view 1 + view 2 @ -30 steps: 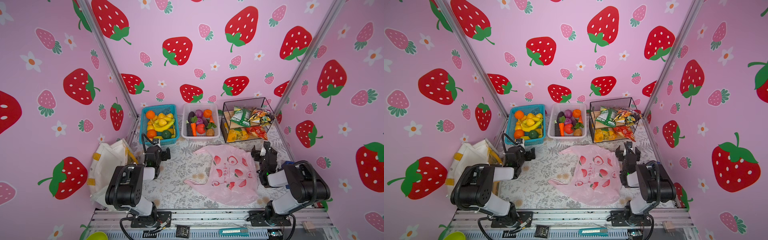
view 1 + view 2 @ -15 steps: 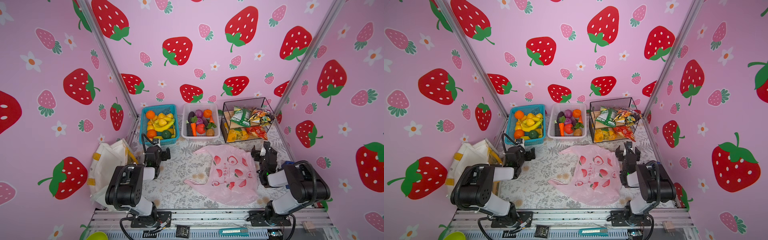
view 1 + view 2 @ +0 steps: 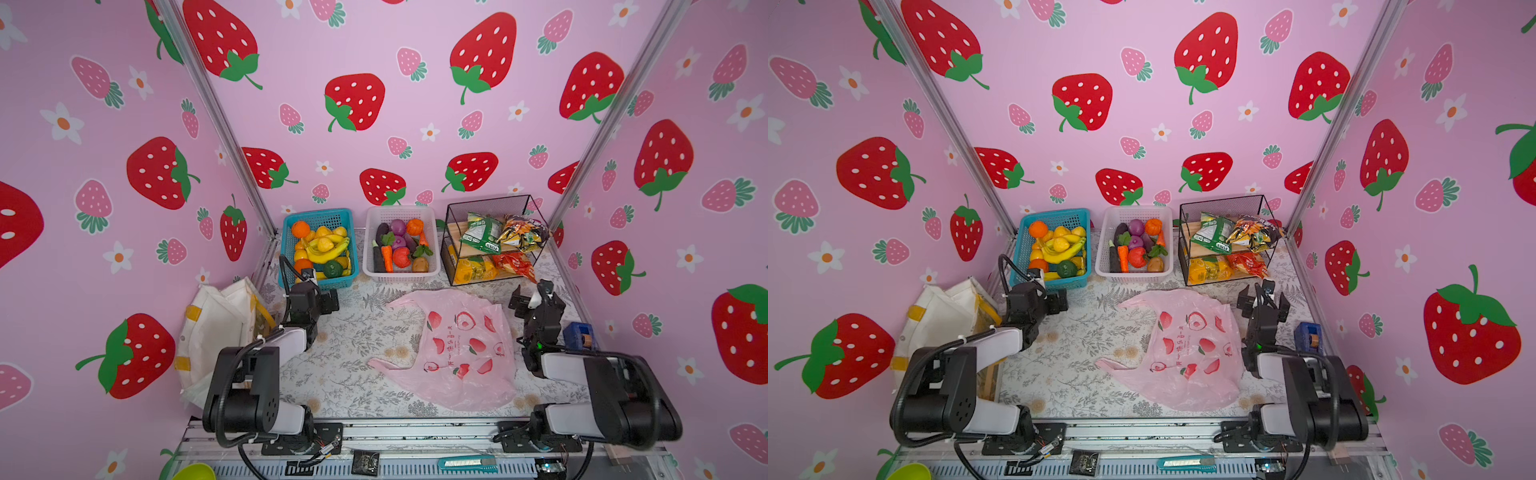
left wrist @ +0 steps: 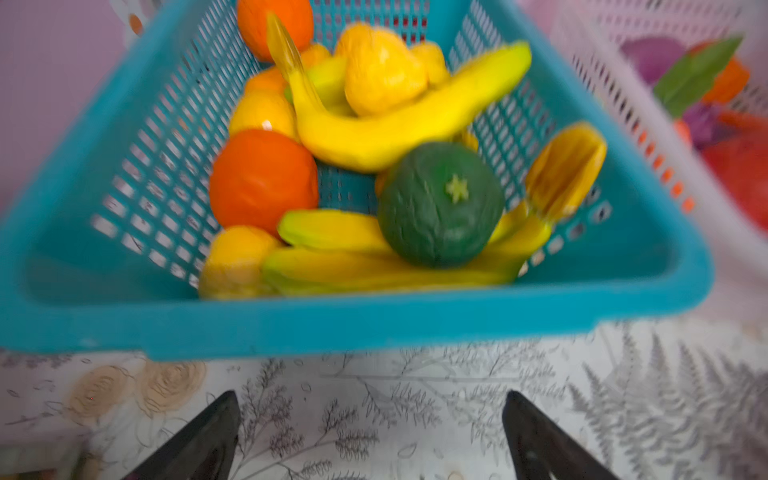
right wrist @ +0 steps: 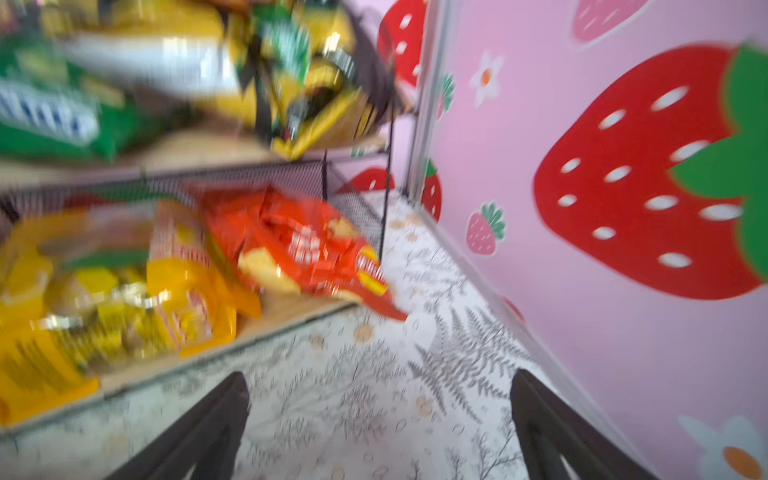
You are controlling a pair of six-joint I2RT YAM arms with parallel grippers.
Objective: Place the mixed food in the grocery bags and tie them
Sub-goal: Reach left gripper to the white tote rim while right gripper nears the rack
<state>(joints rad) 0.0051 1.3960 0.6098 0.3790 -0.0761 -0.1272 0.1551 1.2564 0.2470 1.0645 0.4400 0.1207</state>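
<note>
Pink bag (image 3: 453,345) lies flat on the table, just inward of the right arm. Red packet (image 5: 307,249) sits on the rack's (image 5: 351,199) low shelf, straight ahead of the right gripper (image 5: 380,376), near but not touching. Left gripper (image 4: 370,395) faces the fruit basket (image 4: 374,316). The vegetables (image 3: 401,249) lie off to its inner side. Both jaws stand wide and empty. The right arm is judged nearer for the packets.
</note>
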